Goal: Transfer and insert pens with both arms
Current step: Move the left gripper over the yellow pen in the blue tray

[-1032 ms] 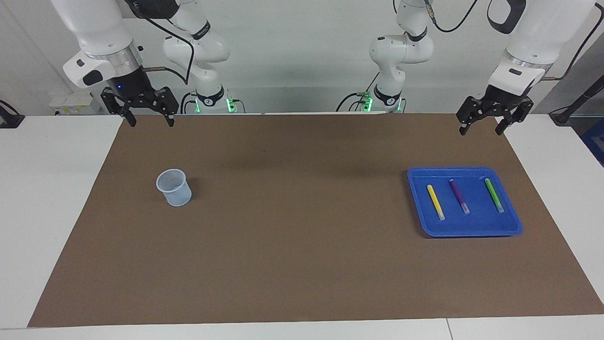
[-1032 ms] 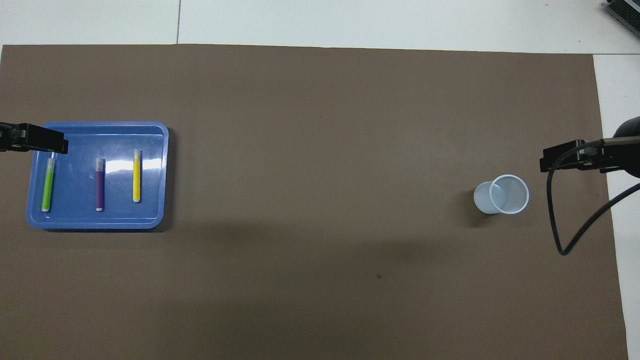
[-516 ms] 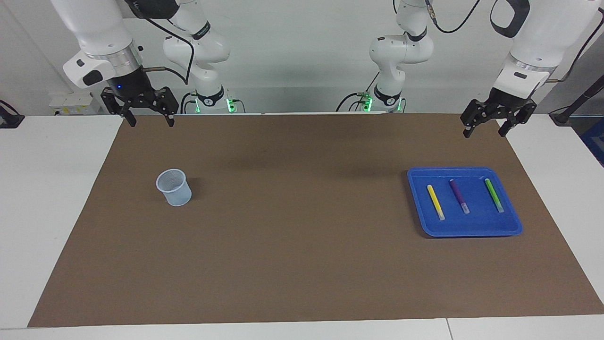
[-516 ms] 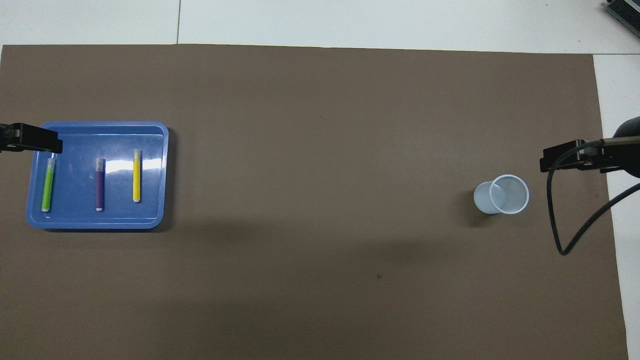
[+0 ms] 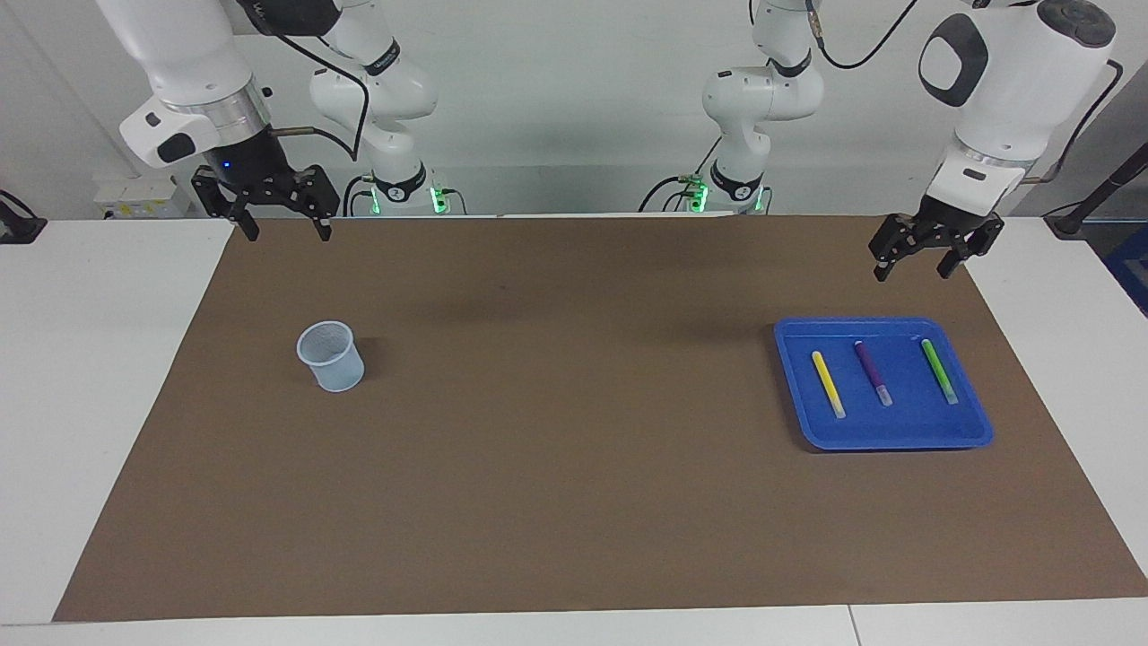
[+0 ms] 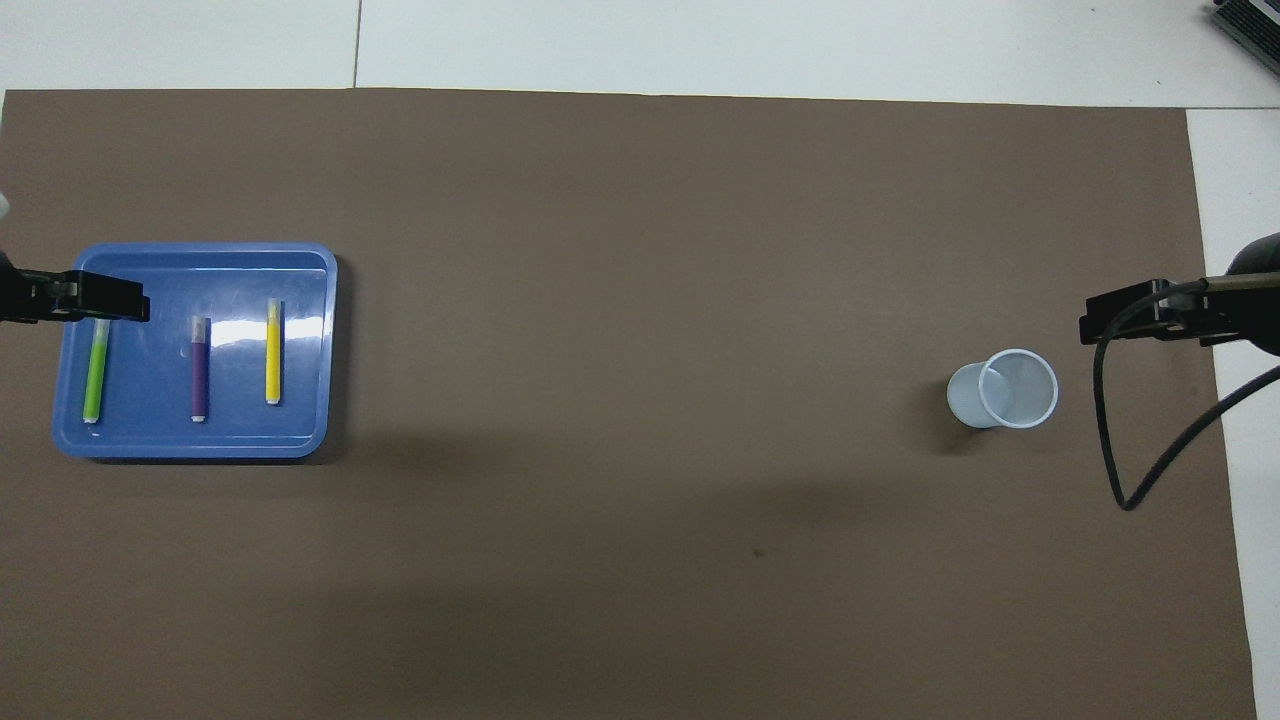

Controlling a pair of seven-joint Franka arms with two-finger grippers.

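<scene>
left end effector [image 5: 924, 250] released, raised over mat | pens [image 5: 878, 372] lie in blue tray [image 5: 897, 434] below it | right end effector [image 5: 279, 213] released, waiting; cup [image 5: 332, 357] below | risk: thin pen slips or rolls if grasped off-centre

left claw [image 6: 100, 302] hides green pen [image 6: 95, 375] tip overhead.

yellow pen [image 5: 828, 383], purple pen [image 5: 873, 372], green pen [image 5: 939, 371], flat
</scene>
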